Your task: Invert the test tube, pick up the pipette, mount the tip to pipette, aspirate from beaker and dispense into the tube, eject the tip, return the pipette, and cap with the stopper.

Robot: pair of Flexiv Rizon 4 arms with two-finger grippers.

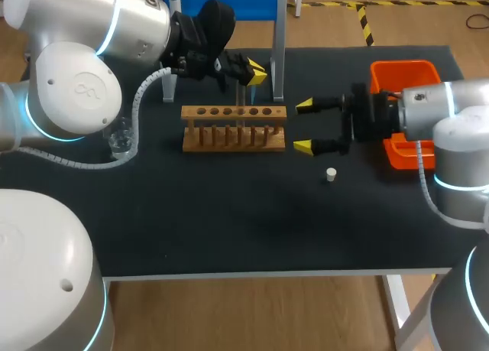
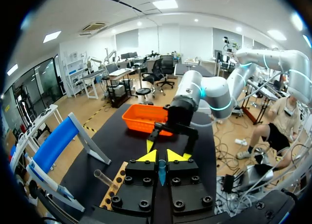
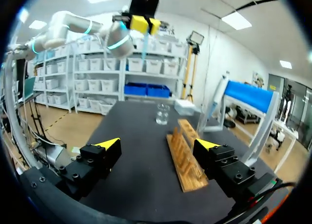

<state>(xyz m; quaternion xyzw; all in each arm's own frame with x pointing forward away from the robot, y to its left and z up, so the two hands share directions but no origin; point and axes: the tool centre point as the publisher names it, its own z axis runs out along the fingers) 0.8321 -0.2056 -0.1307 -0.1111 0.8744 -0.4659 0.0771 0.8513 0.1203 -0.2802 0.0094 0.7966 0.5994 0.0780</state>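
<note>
My left gripper (image 1: 256,74) hangs just above the back of the wooden tube rack (image 1: 233,127), shut on a thin blue pipette tip (image 1: 252,99) that points down. In the left wrist view the tip (image 2: 161,171) shows as a bluish sliver pinched between the fingers. The right wrist view shows the left gripper (image 3: 145,24) high up, with the tip (image 3: 145,46) hanging below it. My right gripper (image 1: 304,125) is open just right of the rack, low over the mat. The rack (image 3: 185,155) lies ahead of its right finger. A small white stopper (image 1: 331,174) lies on the mat near the right gripper.
A glass beaker (image 1: 120,137) stands at the left of the mat, under my left arm. An orange bin (image 1: 401,79) sits at the right behind my right wrist. A blue-topped stand (image 1: 229,3) rises behind the rack. A clear tube (image 2: 104,177) sticks out of the rack.
</note>
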